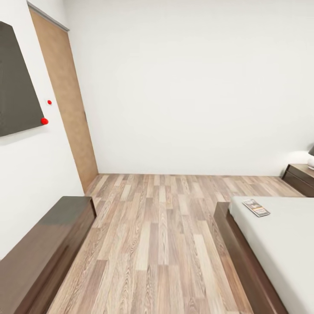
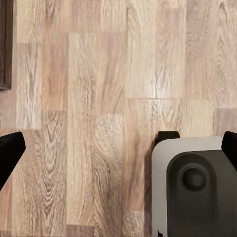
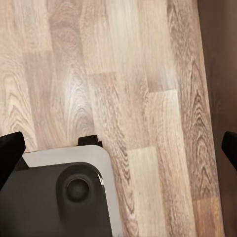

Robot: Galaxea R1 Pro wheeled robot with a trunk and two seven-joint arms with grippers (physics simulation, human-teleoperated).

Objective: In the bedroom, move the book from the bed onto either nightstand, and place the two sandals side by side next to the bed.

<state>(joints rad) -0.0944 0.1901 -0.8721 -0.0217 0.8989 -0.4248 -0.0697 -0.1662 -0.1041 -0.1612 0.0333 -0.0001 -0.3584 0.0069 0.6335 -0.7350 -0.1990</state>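
The book (image 1: 256, 207) lies flat on the pale mattress of the bed (image 1: 279, 244), near the mattress's far left corner, at the lower right of the head view. The dark nightstand (image 1: 300, 178) stands past the bed against the far wall, at the right edge. The sandals are out of view. My left gripper (image 2: 120, 148) is open, its black fingertips (image 2: 10, 153) wide apart over bare floor. My right gripper (image 3: 120, 148) is open too, with only wood planks between its fingertips (image 3: 10, 150).
A long dark console (image 1: 43, 248) runs along the left wall under a dark wall panel (image 1: 15, 83). A brown door (image 1: 65, 100) stands in the far left corner. Plank floor (image 1: 157, 235) lies between console and bed. My grey-black base (image 2: 192, 192) shows under both wrists.
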